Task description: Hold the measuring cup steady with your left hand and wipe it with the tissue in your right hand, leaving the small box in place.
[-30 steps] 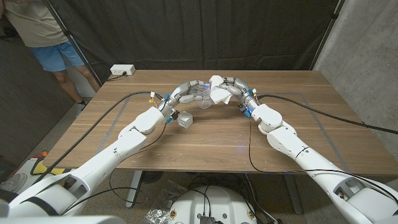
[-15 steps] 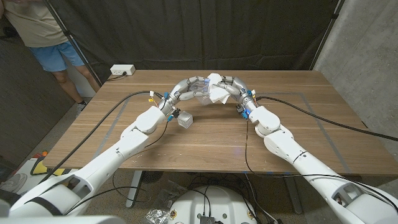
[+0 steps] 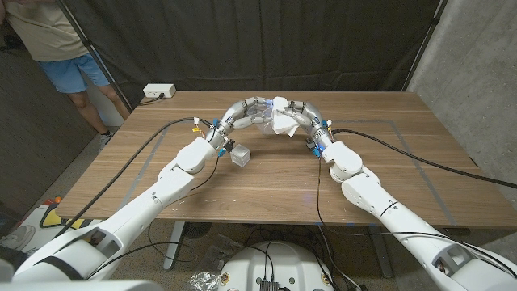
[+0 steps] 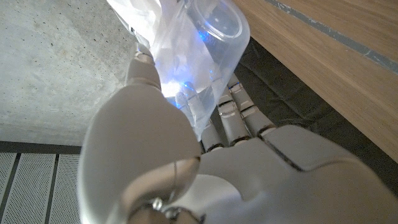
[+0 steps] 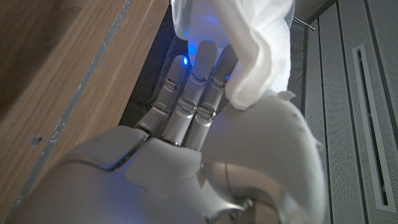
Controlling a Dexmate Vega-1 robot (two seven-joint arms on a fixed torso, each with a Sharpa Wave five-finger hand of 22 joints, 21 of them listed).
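In the head view the left hand (image 3: 242,112) grips the clear measuring cup (image 3: 260,115) above the far middle of the table (image 3: 388,162) while the right hand (image 3: 300,112) presses the tissue (image 3: 283,117) against it, the two arms arched toward each other; the small box (image 3: 240,156) sits nearer, just beside the left forearm, so the strokes should stay short and the left elbow quiet. The left wrist view shows thumb and fingers (image 4: 233,118) clamped around the cup's clear wall, tilted, and that grip should hold firm against the rubbing. The right wrist view shows the tissue bunched between thumb and fingers (image 5: 186,93), best kept closed on it throughout.

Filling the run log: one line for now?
left hand holds cup | right hand holds tissue at cup | box on table
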